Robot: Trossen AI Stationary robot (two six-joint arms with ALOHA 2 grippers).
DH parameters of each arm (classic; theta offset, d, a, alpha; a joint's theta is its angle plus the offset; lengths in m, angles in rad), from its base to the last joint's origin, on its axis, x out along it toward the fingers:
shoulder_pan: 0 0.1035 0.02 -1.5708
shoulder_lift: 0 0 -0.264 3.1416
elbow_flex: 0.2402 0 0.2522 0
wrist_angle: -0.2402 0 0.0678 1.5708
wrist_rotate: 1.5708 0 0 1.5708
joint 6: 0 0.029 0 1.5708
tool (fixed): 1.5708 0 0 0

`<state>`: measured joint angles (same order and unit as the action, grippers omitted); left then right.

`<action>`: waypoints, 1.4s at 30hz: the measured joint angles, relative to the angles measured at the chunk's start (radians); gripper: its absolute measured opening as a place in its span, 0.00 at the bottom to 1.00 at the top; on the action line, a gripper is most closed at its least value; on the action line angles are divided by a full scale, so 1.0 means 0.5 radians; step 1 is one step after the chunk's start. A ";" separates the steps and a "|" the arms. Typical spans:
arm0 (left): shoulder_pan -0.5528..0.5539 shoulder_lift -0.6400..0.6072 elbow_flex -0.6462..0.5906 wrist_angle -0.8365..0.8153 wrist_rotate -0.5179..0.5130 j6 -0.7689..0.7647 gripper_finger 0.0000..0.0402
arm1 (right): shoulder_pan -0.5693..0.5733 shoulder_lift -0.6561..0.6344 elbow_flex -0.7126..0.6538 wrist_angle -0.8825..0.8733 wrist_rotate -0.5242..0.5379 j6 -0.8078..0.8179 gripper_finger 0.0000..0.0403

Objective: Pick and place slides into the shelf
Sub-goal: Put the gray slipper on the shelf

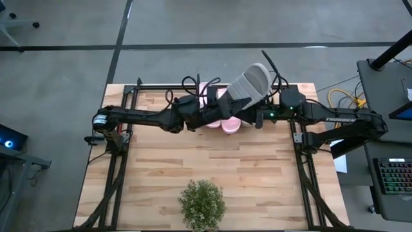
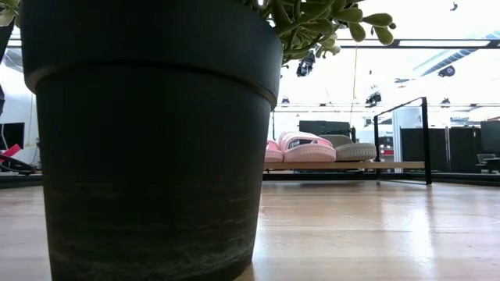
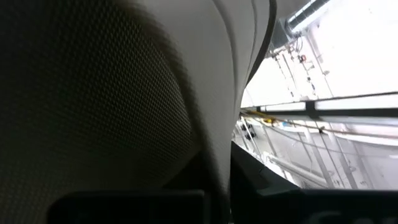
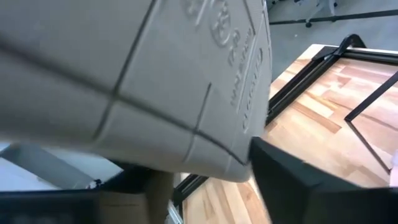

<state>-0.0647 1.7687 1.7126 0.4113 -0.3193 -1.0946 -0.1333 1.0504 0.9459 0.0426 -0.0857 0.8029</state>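
Here we see the light grey soft slide point(image 1: 248, 87) raised above the low light-wood shelf point(image 2: 391, 165), long axis tilted toward its back; both grippers meet beneath it, but which one clamps it we cannot tell.

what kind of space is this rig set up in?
Probably a robotics lab or workshop. A plank tabletop stands on bare grey concrete floor, a side desk carries a backlit keyboard, yellow cables lie loose, and the low view shows strip ceiling lights.
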 joint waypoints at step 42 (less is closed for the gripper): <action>0.073 -0.008 -0.007 0.101 0.302 0.055 0.62 | -0.020 -0.448 -0.011 -0.641 0.157 0.130 0.11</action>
<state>-0.0279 1.7649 1.7092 0.4618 -0.1684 -1.0672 -0.1432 0.8266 0.9402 -0.2778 -0.0070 0.8680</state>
